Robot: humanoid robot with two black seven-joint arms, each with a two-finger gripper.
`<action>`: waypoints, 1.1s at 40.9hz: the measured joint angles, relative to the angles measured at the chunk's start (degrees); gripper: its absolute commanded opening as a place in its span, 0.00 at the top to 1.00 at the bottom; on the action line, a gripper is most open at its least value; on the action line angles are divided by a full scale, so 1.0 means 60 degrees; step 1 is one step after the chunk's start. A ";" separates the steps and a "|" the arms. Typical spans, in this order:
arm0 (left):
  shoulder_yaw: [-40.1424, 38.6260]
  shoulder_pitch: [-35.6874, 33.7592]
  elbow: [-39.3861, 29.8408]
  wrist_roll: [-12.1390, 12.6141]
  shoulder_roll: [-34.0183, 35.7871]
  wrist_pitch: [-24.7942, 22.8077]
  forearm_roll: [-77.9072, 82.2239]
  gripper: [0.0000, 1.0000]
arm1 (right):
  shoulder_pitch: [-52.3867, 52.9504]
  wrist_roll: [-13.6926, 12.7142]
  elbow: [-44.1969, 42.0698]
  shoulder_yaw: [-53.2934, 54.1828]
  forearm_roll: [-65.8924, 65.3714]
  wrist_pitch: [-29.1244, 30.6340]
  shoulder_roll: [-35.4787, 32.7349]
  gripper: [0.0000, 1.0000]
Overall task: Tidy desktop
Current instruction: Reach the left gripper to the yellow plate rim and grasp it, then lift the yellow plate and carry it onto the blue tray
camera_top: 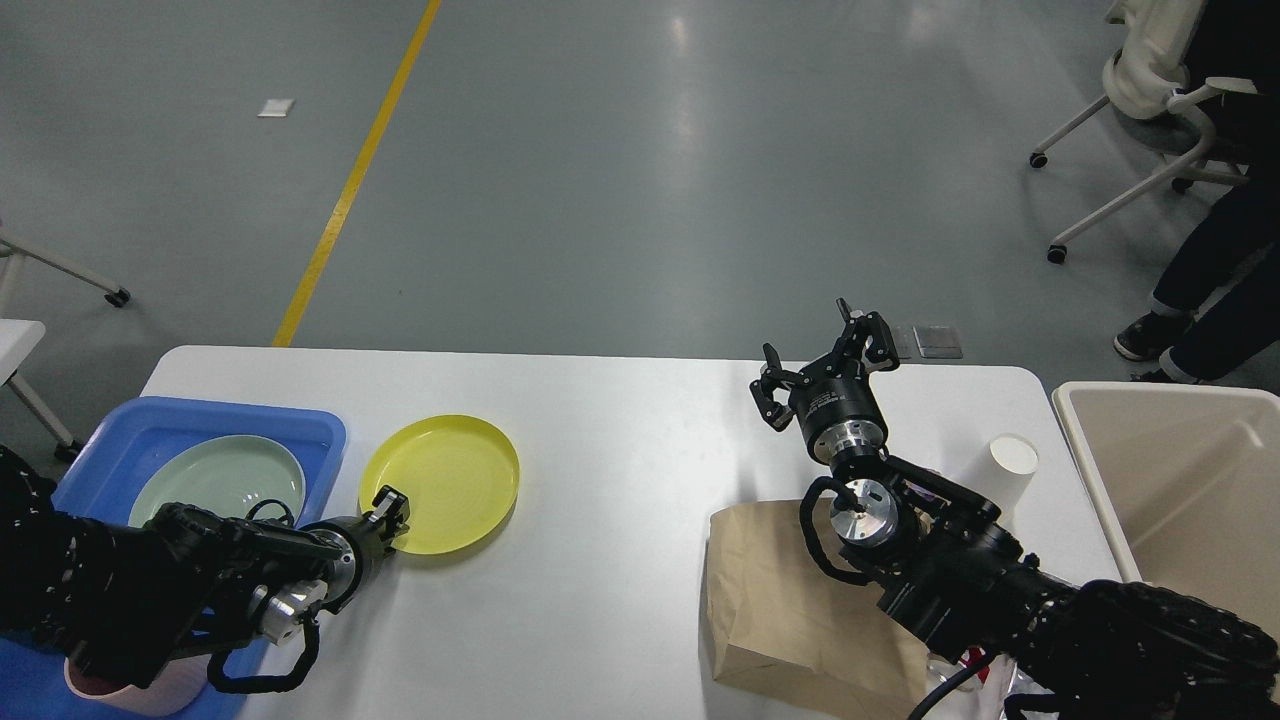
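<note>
The white desktop fills the lower half of the head view. A yellow plate lies on its left part, just right of a blue tray. My left gripper sits at the plate's near-left rim, low over the table. It is small and dark, so I cannot tell whether it grips the rim. My right gripper is open and empty, raised above the table's right half. A brown paper bag lies under the right arm, and a white paper cup stands to its right.
The blue tray holds a pale green plate and a pink cup at its near end. A beige bin stands off the table's right edge. A person's legs and an office chair are at the far right.
</note>
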 measured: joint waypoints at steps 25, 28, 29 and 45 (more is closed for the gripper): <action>0.0170 -0.0465 -0.0560 0.0470 0.0648 -0.1479 0.0951 1.00 | 0.0000 -0.0003 0.0001 0.0000 0.0000 0.0000 0.0000 0.00; 0.0260 -0.0688 -0.0660 0.0498 0.0867 -0.1893 0.1059 1.00 | 0.0000 -0.0003 0.0001 0.0000 0.0000 0.0000 0.0000 0.00; 0.0330 -0.0790 -0.0704 0.0530 0.0956 -0.2076 0.1103 1.00 | 0.0000 -0.0003 0.0001 0.0000 0.0000 0.0000 0.0000 0.00; 0.2700 -0.3974 -0.1310 0.1149 0.3171 -0.8679 0.3701 1.00 | 0.0000 0.0001 0.0012 0.0000 0.0000 0.0000 0.0000 0.00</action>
